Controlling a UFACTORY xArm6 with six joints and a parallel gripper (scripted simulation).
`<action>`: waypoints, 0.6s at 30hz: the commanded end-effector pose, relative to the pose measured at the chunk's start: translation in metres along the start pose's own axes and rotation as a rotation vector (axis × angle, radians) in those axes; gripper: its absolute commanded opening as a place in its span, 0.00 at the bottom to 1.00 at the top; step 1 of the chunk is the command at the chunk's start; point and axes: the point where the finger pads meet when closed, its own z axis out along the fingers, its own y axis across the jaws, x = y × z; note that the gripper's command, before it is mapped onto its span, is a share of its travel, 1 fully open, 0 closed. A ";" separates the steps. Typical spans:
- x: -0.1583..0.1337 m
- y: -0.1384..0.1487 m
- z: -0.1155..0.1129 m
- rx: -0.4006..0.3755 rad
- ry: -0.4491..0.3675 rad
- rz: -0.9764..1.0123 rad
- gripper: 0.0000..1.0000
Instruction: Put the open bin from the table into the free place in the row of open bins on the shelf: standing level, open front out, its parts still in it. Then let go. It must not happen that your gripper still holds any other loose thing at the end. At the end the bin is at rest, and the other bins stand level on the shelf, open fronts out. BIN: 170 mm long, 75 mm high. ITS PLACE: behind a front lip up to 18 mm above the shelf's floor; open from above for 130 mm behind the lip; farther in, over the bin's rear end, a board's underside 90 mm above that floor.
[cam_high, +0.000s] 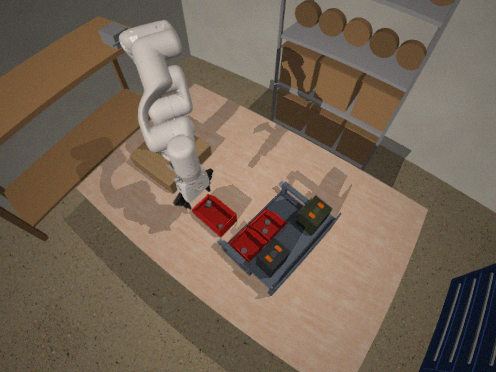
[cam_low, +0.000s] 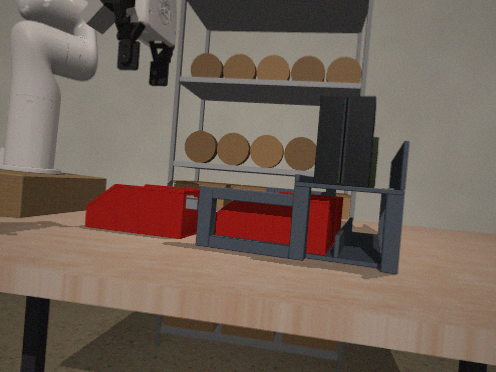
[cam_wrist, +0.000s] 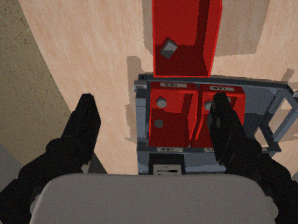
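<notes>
My claw (cam_wrist: 154, 129) hangs high above the table (cam_high: 350, 300), fingers spread, holding nothing. The bin (cam_high: 214, 214) lies below and ahead on the table, just before the shelf (cam_high: 280, 282), its long axis pointing at the shelf.

Arm (cam_high: 165, 107): glossy white rounded tubular links. Gripper (cam_low: 142, 62): pale grey boxy housing, two matte black fingers.

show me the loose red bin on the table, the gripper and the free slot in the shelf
loose red bin (cam_high: 215, 214), top view, its inner floor.
gripper (cam_low: 145, 65), exterior view, midway between its open fingertips.
free slot (cam_high: 291, 234), top view, bare grey floor beside the shelved red bins.
</notes>
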 end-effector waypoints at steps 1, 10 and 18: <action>-0.001 -0.001 0.010 0.002 -0.004 0.000 1.00; -0.001 -0.001 0.054 0.002 -0.004 0.000 1.00; -0.001 -0.001 0.062 0.002 -0.004 0.000 1.00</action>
